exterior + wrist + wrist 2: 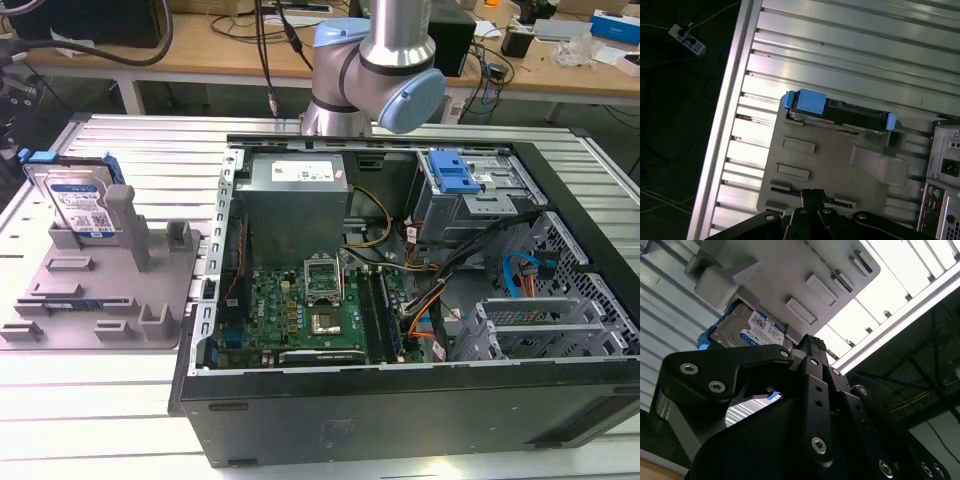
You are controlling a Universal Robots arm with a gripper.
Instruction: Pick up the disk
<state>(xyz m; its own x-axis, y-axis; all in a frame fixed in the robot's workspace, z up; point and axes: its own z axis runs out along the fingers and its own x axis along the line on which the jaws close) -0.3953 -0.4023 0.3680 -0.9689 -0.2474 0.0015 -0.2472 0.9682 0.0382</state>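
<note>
So the disk [84, 203] is parked on edge in a slot at the back of the grey fixture tray [100, 300], on the bench [150, 140] at the exterior view's left. The gripper [811, 193] hangs well apart from it, fingers apparently pressed together, holding nothing. I'd call it the approach stage. A grab needs them opened and straddling that thin top edge.

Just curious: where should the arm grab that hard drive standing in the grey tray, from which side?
Likely from above, pinching its two flat faces near the top. The disk stands on edge in the grey tray, blue rail uppermost, while a post crowds its lower front.
</note>
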